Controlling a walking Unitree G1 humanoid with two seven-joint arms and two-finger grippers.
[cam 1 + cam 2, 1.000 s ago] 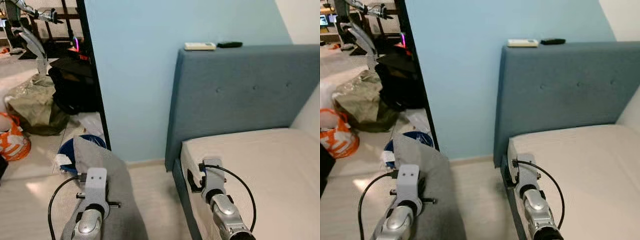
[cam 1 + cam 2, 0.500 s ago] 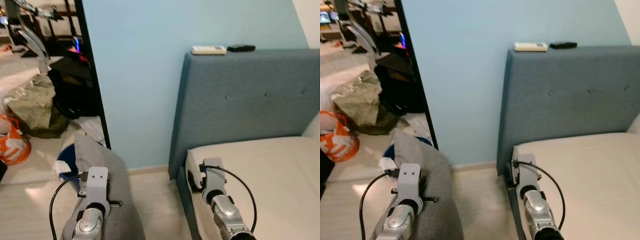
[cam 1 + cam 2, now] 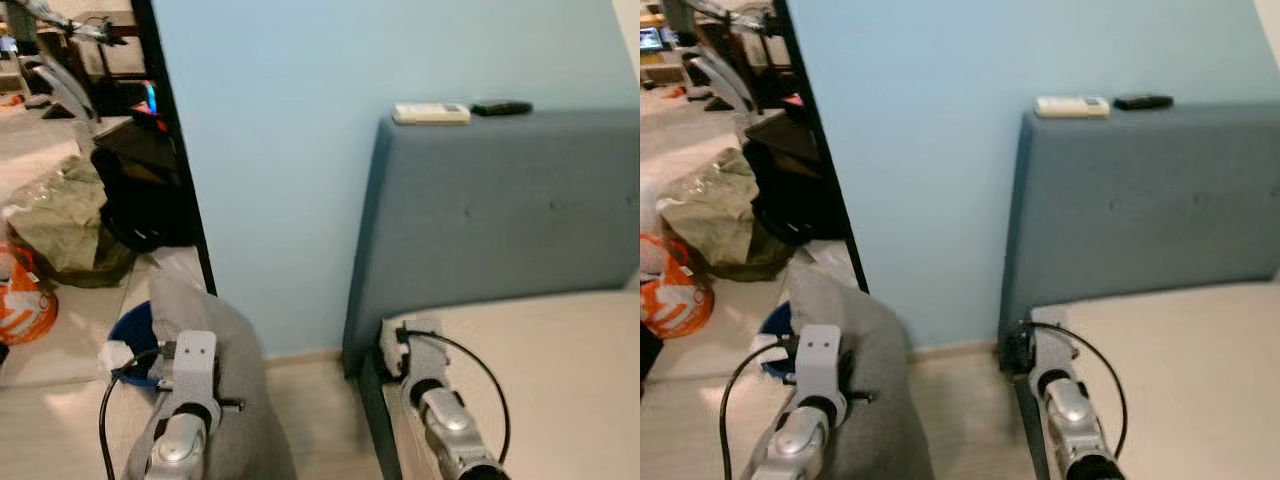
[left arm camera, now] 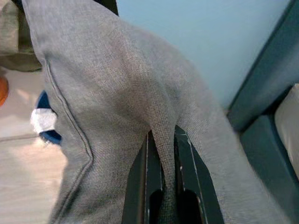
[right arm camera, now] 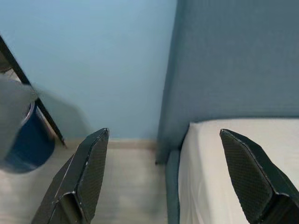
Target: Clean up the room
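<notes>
- The left pincer (image 4: 163,186) is pressed together on a fold of a grey cushion (image 4: 126,93), which it holds up in front of the left arm above the pale floor (image 3: 310,400).
- The right pincer (image 5: 173,177) is spread wide and empty, its fingers (image 5: 88,172) framing the corner of the bed's cream mattress (image 3: 540,370) and the strip of floor beside it.
- Just beyond the cushion, a blue bin (image 3: 130,335) sits on the floor near a black door frame (image 3: 175,150).
- The blue-grey headboard (image 3: 500,220) stands against the light blue wall (image 3: 280,150).
- On top of the headboard lie a white remote (image 3: 431,113) and a black remote (image 3: 502,107), side by side.
- Through the doorway, farther back, are an olive bag (image 3: 60,220), an orange-and-white bag (image 3: 20,305) and dark clutter.
</notes>
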